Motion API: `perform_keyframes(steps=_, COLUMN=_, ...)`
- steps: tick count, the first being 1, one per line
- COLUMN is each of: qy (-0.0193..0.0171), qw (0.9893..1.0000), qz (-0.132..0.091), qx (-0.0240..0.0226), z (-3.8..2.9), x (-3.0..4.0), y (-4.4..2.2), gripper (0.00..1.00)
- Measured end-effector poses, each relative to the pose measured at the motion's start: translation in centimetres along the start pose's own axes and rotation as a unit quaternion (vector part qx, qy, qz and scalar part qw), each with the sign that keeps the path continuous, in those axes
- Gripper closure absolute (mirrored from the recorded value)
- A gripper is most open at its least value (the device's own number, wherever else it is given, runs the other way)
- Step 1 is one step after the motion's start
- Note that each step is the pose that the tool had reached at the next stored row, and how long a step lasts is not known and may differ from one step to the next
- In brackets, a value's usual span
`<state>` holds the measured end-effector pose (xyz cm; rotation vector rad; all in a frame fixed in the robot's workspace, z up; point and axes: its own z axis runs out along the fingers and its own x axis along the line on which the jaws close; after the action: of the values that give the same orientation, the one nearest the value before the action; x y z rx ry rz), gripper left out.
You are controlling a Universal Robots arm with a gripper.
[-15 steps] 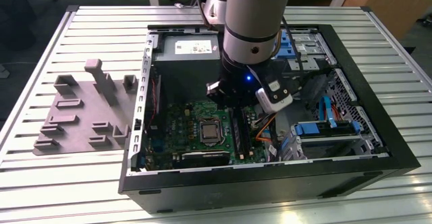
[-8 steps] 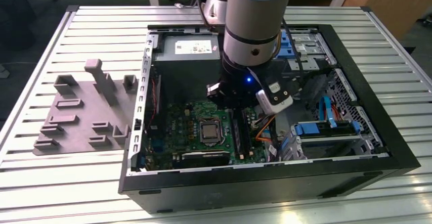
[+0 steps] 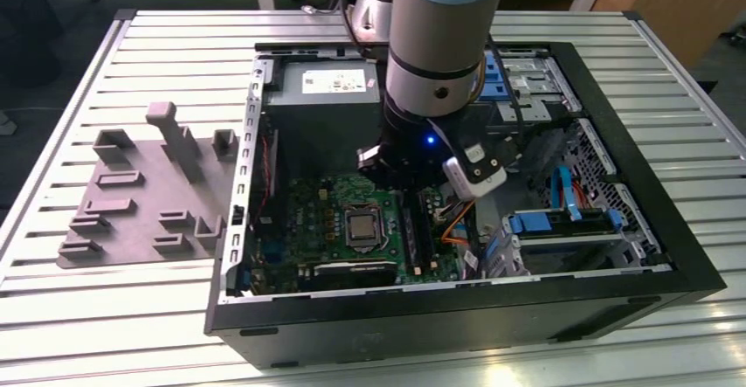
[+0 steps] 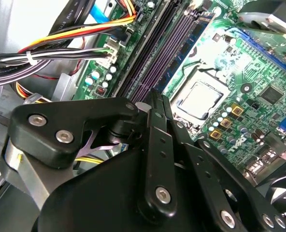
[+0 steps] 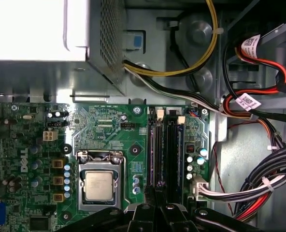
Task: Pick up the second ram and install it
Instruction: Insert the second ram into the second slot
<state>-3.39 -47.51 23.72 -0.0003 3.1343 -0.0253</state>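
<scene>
Installation step in hand: the tool, fingers drawn narrow, sits over the second ram, apparently standing edge-on at the memory slots; seating judged to require straight, even downward pressure.

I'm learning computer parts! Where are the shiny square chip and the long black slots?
shiny square chip (image 5: 98, 186): first wrist view, centre of its lid.
long black slots (image 5: 174, 150): first wrist view, mid-length.

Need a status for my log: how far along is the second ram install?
Done: the black gripper is at the long black memory slots on the green motherboard. In hand: I cannot tell whether it holds the dark green-blue ram strip. Left: seating is unconfirmed.
</scene>
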Motion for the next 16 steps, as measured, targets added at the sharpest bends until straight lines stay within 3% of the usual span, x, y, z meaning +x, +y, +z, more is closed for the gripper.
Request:
perform_keyframes(steps=6, qy=-0.003, qw=1.0, qz=-0.004, qx=0.0, z=0.15, x=0.0, y=0.0, gripper=0.89)
perform_keyframes(steps=16, qy=-0.0036, qw=1.0, qz=-0.008, qx=0.0, z=0.32, x=-0.07, y=0.0, gripper=0.89)
